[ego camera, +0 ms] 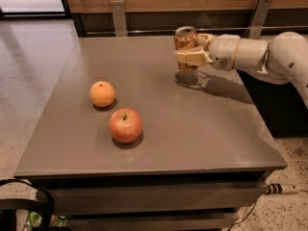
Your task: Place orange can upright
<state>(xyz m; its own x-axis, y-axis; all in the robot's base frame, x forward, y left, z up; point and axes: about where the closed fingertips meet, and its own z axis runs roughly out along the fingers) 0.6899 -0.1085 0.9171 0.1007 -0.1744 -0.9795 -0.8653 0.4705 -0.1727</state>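
Note:
The orange can (185, 41) has a brownish-orange body and a shiny silver top. It stands upright in my gripper (188, 56), just above the grey table (202, 129) at its far right part. The gripper is shut on the can, with its tan fingers (191, 58) wrapped around the can's lower half. The can's bottom end sits close over its own shadow on the table. My white arm (250, 54) reaches in from the right edge of the view.
A round orange fruit (102, 94) and a red apple (125, 125) lie on the table's left half. A wood-panelled wall with two metal brackets (119, 16) runs behind the table. A cable plug (279, 188) lies on the floor at the lower right.

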